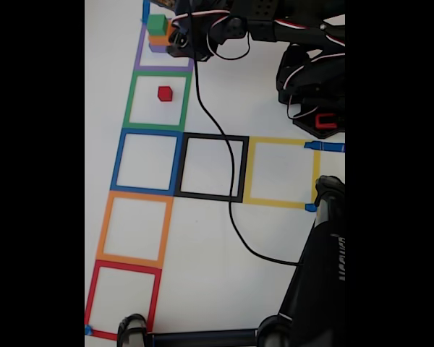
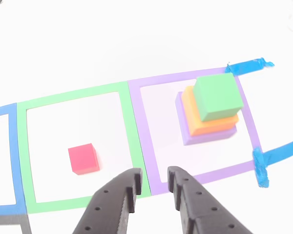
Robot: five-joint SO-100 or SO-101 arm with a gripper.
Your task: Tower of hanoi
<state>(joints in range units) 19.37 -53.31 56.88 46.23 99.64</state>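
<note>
A three-cube stack stands in the purple tape square (image 2: 185, 77): the green cube (image 2: 217, 96) on the orange cube (image 2: 207, 126) on the purple cube (image 2: 185, 139). The fixed view shows the same stack, green cube (image 1: 157, 24) uppermost, at the top left. The red cube (image 2: 83, 159) lies alone in the green tape square (image 2: 68, 97), red cube (image 1: 165, 93) in the fixed view. My gripper (image 2: 154, 178) hovers over the border between those two squares, open by a narrow gap with nothing in it. It sits just right of the stack in the fixed view, gripper (image 1: 178, 49).
Blue (image 1: 148, 160), black (image 1: 212, 167), yellow (image 1: 281, 172), orange (image 1: 134, 228) and red (image 1: 123, 298) tape squares run down the white table. A black cable (image 1: 228, 188) crosses the black square. The arm base (image 1: 315, 87) and a black stand (image 1: 318, 275) occupy the right side.
</note>
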